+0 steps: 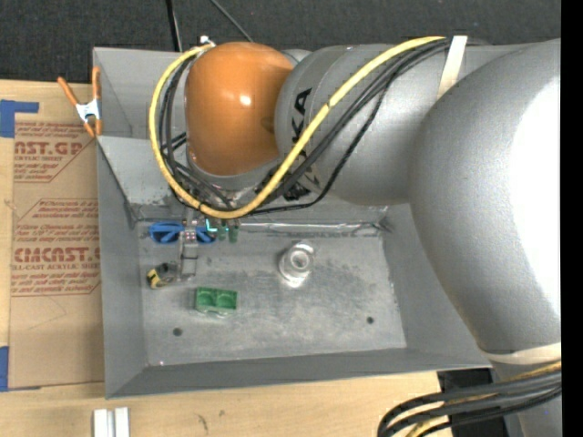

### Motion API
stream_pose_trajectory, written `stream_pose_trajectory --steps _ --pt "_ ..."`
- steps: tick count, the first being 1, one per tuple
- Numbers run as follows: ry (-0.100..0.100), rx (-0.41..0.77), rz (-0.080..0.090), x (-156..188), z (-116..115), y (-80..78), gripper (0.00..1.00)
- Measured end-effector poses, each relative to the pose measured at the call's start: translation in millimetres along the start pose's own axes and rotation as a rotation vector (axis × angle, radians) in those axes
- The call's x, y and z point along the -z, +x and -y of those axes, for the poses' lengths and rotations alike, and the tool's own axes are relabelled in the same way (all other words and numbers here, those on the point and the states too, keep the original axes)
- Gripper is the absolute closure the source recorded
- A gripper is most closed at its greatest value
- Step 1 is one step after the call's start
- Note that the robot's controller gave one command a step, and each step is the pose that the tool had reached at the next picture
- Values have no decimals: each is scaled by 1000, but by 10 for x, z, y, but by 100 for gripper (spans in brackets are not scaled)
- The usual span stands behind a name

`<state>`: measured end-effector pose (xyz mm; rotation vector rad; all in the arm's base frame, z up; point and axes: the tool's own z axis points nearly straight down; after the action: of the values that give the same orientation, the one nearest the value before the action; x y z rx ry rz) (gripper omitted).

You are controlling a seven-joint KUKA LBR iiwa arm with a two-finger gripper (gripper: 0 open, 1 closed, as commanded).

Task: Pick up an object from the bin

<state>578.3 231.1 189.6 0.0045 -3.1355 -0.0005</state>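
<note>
While the arm point(474, 198) reads "KA" (partly hidden), the gripper point(189, 255) has unclear state.

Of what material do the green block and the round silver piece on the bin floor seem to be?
The green block looks like plastic: even, matte green, moulded-looking shape. The round silver piece is probably metal: pale grey with bright highlights, though coated plastic is possible.

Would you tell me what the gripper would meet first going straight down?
Probably the bare bin floor beside the small yellow-and-black piece; the gripper hangs just right of it, though depth is unclear.
</note>
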Motion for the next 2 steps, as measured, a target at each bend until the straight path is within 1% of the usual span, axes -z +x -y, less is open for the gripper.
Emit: stream_pose_trajectory --steps 1,2 --pt "2 28 0 -1069 263 -136 0" --pt "0 482 6 -1203 -122 33 0"
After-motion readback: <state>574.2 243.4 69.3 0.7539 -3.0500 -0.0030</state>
